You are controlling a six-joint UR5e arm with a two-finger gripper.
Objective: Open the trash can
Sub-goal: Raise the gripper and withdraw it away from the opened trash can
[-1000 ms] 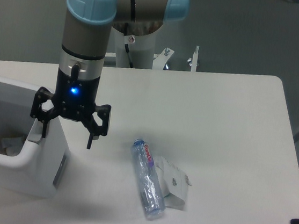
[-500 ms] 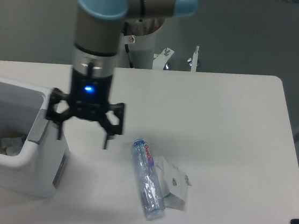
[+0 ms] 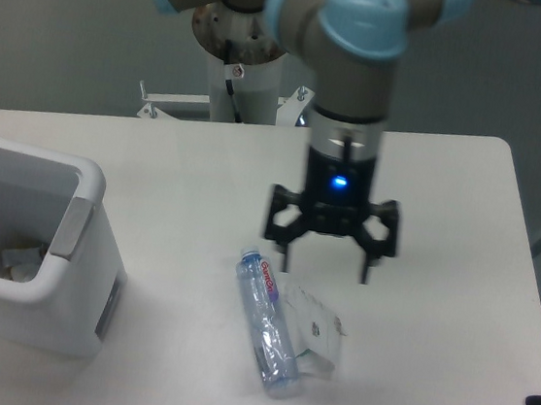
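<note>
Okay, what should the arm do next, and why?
Probably lower toward the bottle. The trash can already stands open, showing its inside, and the open gripper hangs above the table just beside the bottle and crumpled wrapper, holding nothing.

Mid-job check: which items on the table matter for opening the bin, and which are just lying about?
Belongs to the job:
- trash can, white, open at the top, with some scraps inside
- its grey push tab
- gripper, open, hanging above the table right of the can

Just lying about:
- clear plastic bottle on its side
- crumpled white wrapper beside it
</note>
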